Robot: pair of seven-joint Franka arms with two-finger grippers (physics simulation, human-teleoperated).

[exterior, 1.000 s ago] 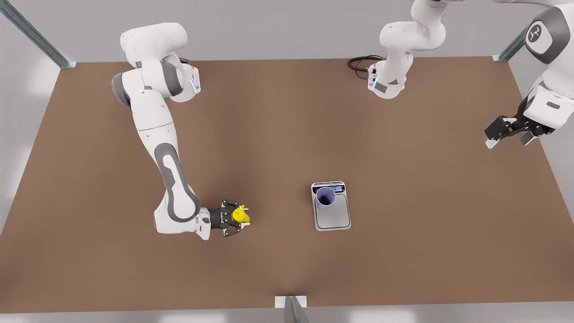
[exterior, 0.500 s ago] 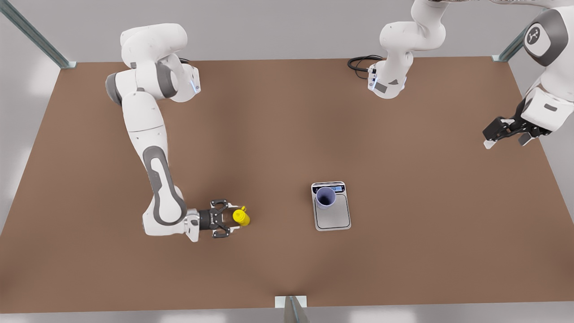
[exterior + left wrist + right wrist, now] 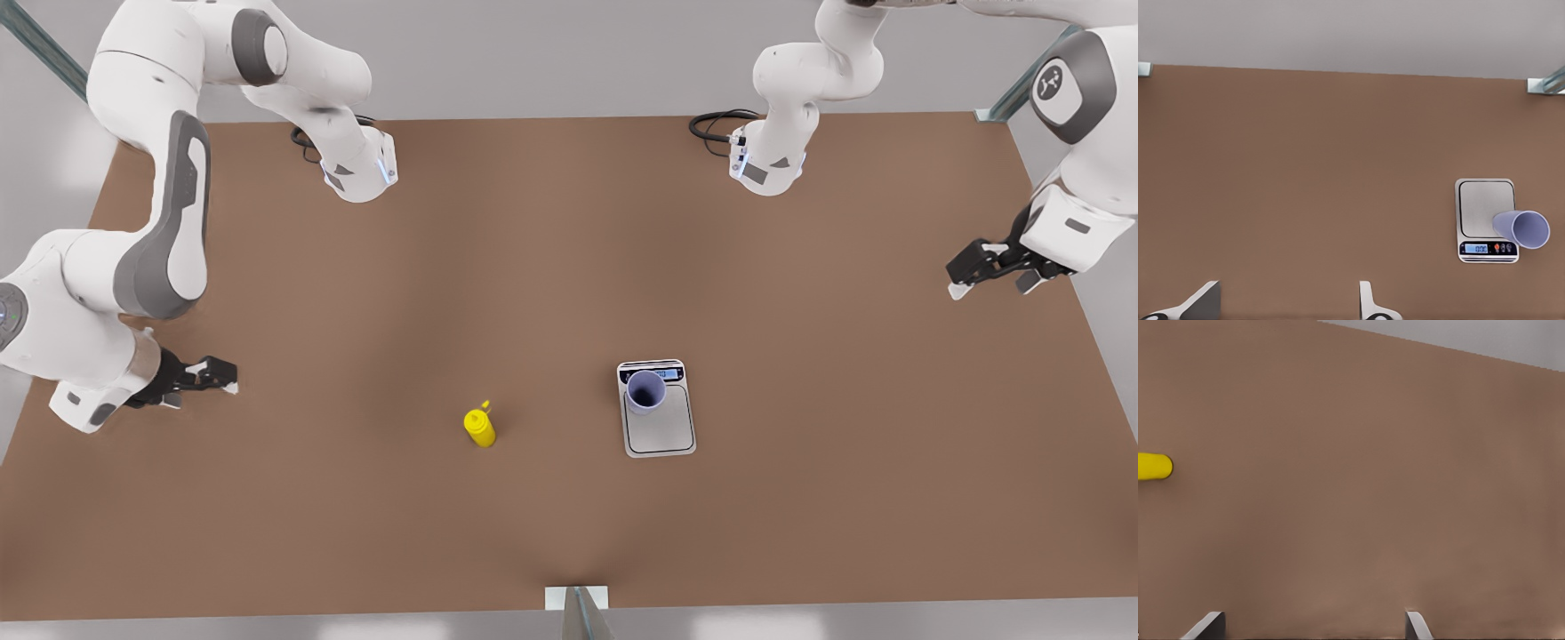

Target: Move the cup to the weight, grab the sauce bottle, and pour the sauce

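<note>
The lavender tumbler (image 3: 645,391) is on the silver-grey scale (image 3: 662,431). My left claw (image 3: 965,276) waits released. My right claw (image 3: 218,375) has released the yellow squeeze bottle (image 3: 480,428).

Illumination was even, diffuse and moderately bright, with no hard directional source evident. The table (image 3: 800,498) showed faint darker and lighter vertical bands across its brown surface in the front view, and only soft contact shadows lay beneath the sauce bottle (image 3: 480,428) and the weight (image 3: 662,431). No glare was noted; the right wrist view appeared soft, with the sauce bottle's edges slightly blurred.
</note>
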